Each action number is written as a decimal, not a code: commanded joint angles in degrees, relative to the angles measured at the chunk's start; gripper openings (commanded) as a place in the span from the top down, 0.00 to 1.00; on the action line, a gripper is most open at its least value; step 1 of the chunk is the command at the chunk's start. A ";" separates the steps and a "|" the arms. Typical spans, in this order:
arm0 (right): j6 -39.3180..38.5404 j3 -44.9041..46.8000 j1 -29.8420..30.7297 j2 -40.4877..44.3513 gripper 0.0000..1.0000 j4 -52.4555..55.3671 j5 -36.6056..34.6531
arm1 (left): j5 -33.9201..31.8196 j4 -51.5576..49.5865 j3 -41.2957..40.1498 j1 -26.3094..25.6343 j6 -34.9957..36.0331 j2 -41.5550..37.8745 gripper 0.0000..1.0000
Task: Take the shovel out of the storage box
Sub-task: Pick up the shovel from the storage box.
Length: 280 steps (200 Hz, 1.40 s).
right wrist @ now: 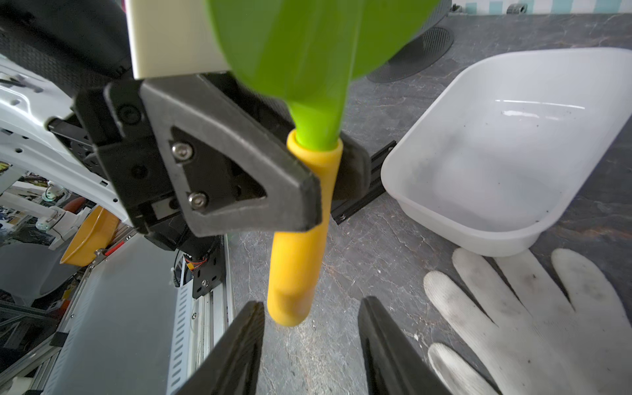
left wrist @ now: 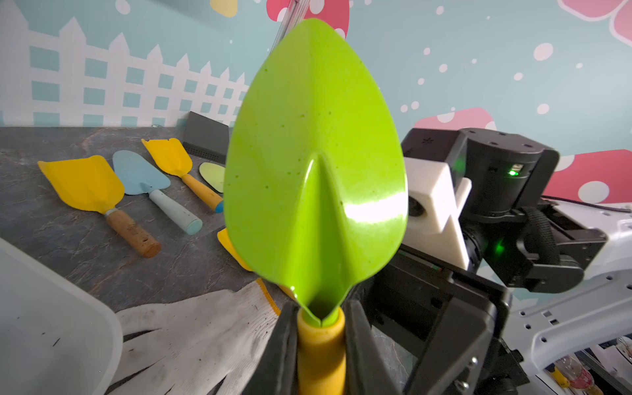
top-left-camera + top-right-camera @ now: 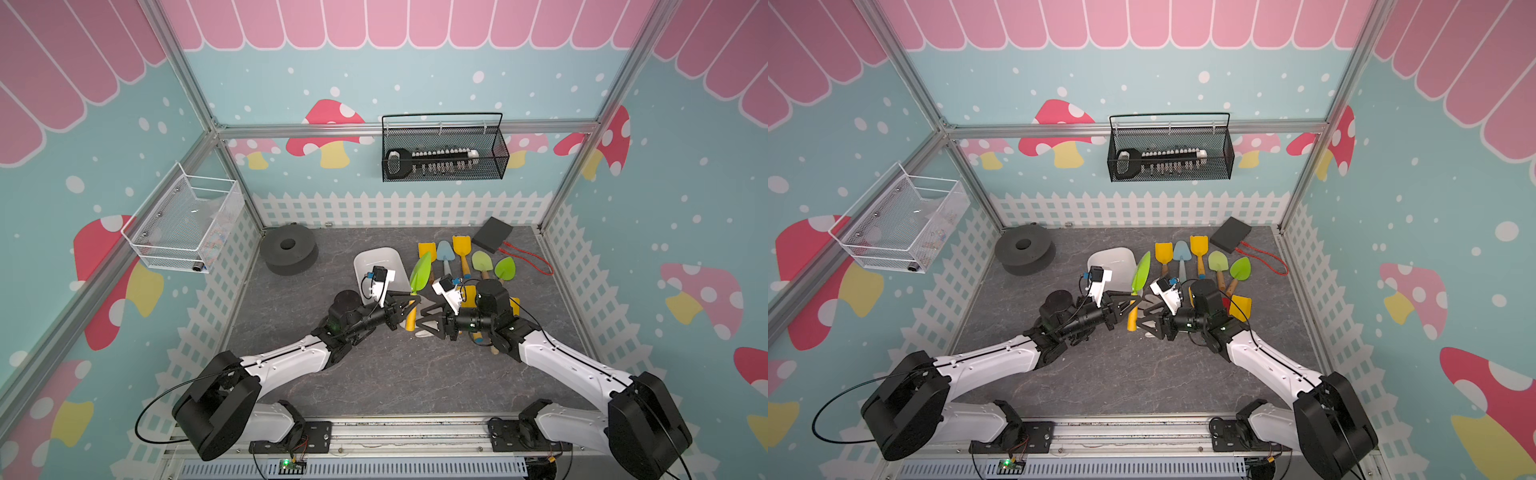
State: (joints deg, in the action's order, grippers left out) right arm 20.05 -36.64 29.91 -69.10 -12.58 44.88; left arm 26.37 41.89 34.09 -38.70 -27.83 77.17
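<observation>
One shovel (image 2: 314, 154), green blade on a yellow handle, is held in the air, clear of the white storage box (image 1: 478, 236), which sits on the table nearby and looks empty. The left gripper (image 1: 333, 184) is clamped on the handle just under the blade. The right gripper (image 1: 312, 302) has its jaws apart on either side of the handle's free end, not touching it. The removal looks done; setting it down with the other shovels (image 3: 461, 245) seems left. No brand, label or writing is readable.
</observation>
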 commanded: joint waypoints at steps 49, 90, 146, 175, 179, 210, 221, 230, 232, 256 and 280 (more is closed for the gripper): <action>2.50 2.48 0.76 -0.77 0.50 -9.59 3.15 | 3.85 8.78 -1.35 -2.25 1.27 -0.36 0.99; 4.17 2.91 0.91 -1.84 0.50 -12.74 5.15 | 2.76 12.92 -3.16 -3.36 3.14 -0.76 1.00; 5.00 2.81 0.99 -2.52 0.61 -13.64 6.18 | 3.06 12.30 -2.95 -3.58 3.31 -0.97 0.96; 4.99 2.85 1.00 -2.21 0.70 -13.69 6.45 | 2.99 12.25 -2.91 -3.58 3.36 -0.79 0.92; 5.07 2.82 0.98 -2.14 0.71 -13.76 6.45 | 2.99 12.30 -2.90 -3.58 3.45 -0.79 0.92; 5.67 3.14 1.02 -2.04 0.73 -14.83 7.32 | 2.89 12.93 -3.20 -3.58 3.49 -0.53 0.92; 5.83 3.13 1.03 -2.09 0.76 -14.98 7.33 | 2.85 13.13 -3.21 -3.58 3.49 -0.44 0.91; 5.95 3.15 1.02 -2.11 0.78 -14.93 7.24 | 2.89 13.13 -3.23 -3.58 3.45 -0.35 0.89; 5.96 3.09 1.03 -2.15 0.79 -14.93 7.31 | 2.85 13.13 -3.19 -3.58 3.48 -0.35 0.88; 6.13 3.01 1.03 -2.17 0.81 -14.93 7.32 | 2.66 13.04 -3.31 -3.58 3.35 -0.41 0.72; 5.97 3.00 0.98 -1.78 0.81 -14.49 6.97 | 2.14 12.96 -3.44 -3.58 3.33 -0.66 0.60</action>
State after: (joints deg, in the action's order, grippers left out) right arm 25.65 -34.11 30.85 -71.29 -26.17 52.60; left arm 27.73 52.60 31.00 -41.82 -25.04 77.17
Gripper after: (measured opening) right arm 0.275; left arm 0.366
